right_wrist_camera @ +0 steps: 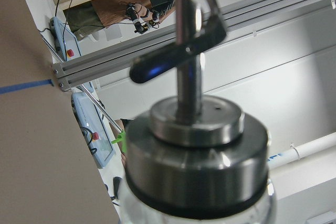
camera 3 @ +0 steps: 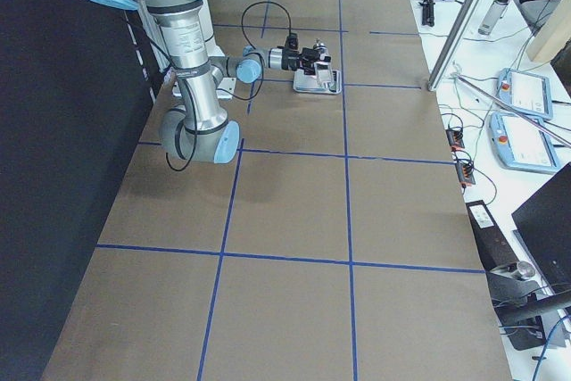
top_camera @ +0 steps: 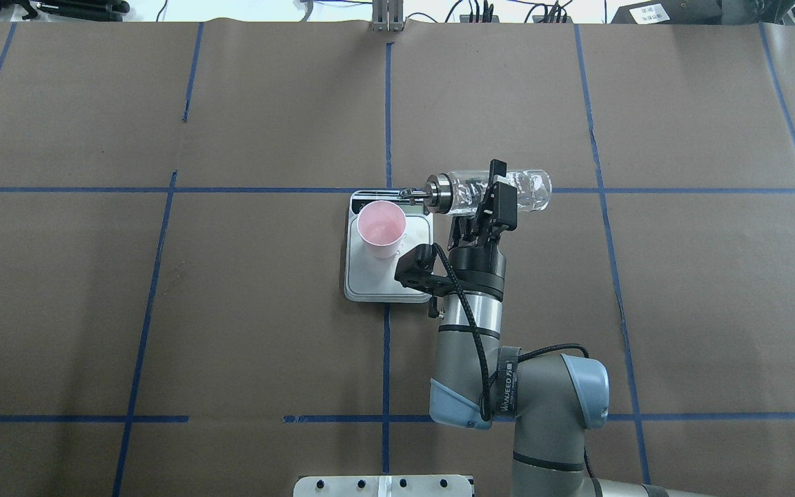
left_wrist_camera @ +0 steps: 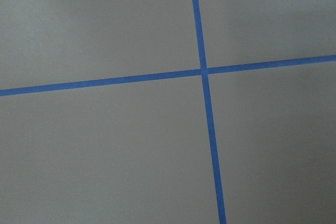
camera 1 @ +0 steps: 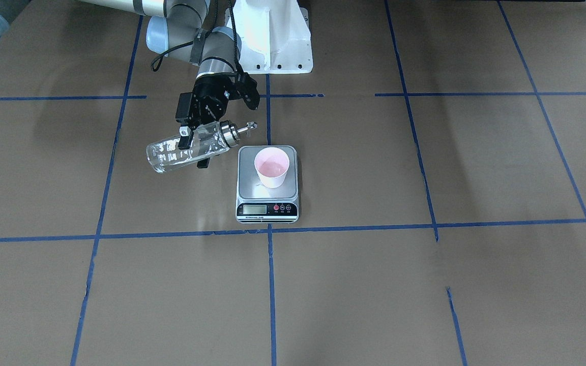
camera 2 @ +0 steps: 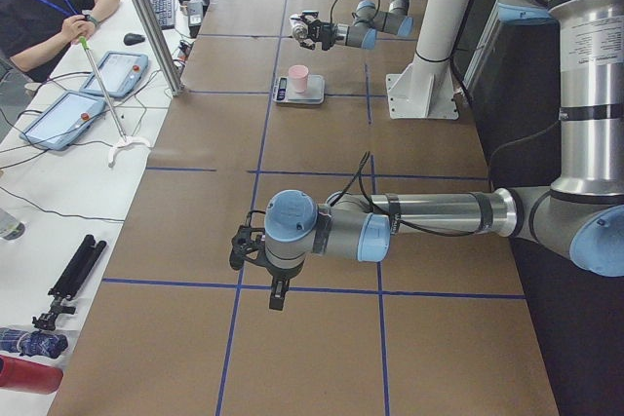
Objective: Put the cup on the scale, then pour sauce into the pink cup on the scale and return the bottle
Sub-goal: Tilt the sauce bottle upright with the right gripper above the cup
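The pale pink cup (camera 1: 271, 168) (top_camera: 381, 228) stands upright on the silver plate of the scale (camera 1: 267, 209) (top_camera: 384, 288), towards its far-from-robot end. My right gripper (camera 1: 194, 145) (top_camera: 494, 190) is shut on the clear glass bottle (camera 1: 168, 155) (top_camera: 532, 190), held nearly horizontal above the table beside the scale. Its silver collar and spout (camera 1: 246, 127) (top_camera: 413, 195) point at the cup, the tip near the cup's rim. The right wrist view is filled by the bottle's collar (right_wrist_camera: 194, 150). I cannot make out the sauce in the glass. My left gripper (camera 2: 252, 252) hangs far from the scale; whether it is open I cannot tell.
The white robot pedestal (camera 1: 272, 40) stands behind the scale. Blue tape lines (left_wrist_camera: 205, 72) grid the brown table. A side bench with tablets (camera 2: 58, 119) and a seated person (camera 2: 44, 12) runs along the operators' side; tools lie on it.
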